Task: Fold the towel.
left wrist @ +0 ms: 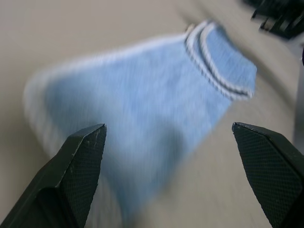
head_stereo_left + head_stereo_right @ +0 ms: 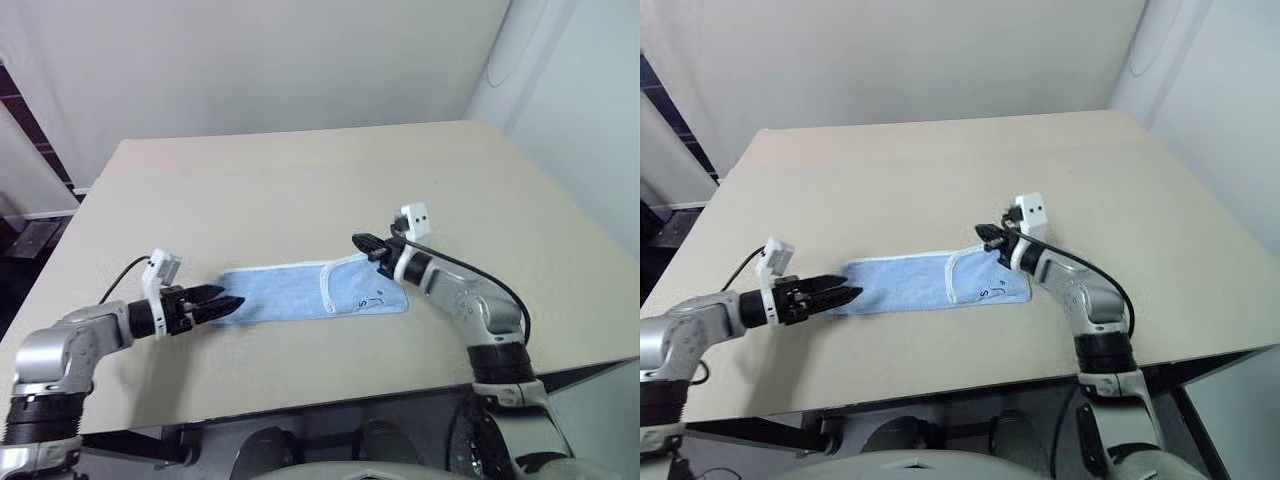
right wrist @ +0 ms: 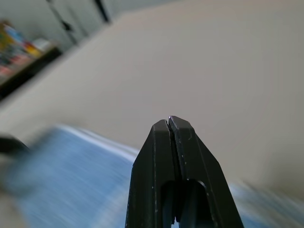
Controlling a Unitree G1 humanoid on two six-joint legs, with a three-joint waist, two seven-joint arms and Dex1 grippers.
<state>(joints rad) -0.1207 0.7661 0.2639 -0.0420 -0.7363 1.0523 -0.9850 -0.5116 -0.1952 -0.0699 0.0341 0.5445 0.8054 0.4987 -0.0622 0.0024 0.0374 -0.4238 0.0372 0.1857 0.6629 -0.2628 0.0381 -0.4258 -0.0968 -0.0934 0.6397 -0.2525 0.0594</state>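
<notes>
Nearest the camera, two robot arms reach in over a wide beige counter, which takes up most of the scene and meets pale walls at its far side.

On the near half of the counter lies the towel, a small light blue cloth with white stitched edging. It is spread flat in a long strip running left to right. Its right end is folded back over itself, so a curved white edge crosses the blue, and a small dark printed mark sits near the right corner.

At the towel's left end is the left gripper, pointing right along the counter. Its tips are at the cloth's left edge, and its two black fingers are spread wide apart, released, with nothing between them.

At the towel's far right corner is the right gripper, raised just above the cloth and pointing left. Its fingers are pressed tightly together, clenched on nothing.
</notes>
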